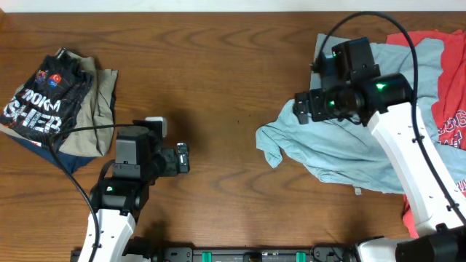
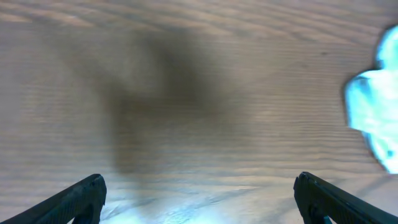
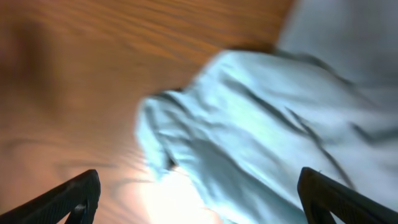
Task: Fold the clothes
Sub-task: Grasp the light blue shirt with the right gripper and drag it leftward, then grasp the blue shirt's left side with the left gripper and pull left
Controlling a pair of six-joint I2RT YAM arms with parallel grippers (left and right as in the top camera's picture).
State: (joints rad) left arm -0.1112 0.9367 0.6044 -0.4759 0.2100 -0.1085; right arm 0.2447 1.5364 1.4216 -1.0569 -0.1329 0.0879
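Observation:
A pale blue-grey T-shirt (image 1: pixel 342 149) lies crumpled on the right of the wooden table, partly over a red T-shirt with white lettering (image 1: pixel 451 124). My right gripper (image 1: pixel 302 108) hovers open above the blue shirt's left edge; the right wrist view shows the blue shirt (image 3: pixel 261 124) below my spread fingers (image 3: pixel 199 193), nothing held. My left gripper (image 1: pixel 182 159) is open and empty over bare wood at centre-left. The left wrist view shows its fingers (image 2: pixel 199 199) wide apart and an edge of the blue shirt (image 2: pixel 376 118) at far right.
A folded pile lies at the far left: a dark printed garment (image 1: pixel 47 102) on top of a beige one (image 1: pixel 102 91). Bare table (image 1: pixel 218 87) lies between the pile and the blue shirt. The red shirt runs off the right edge.

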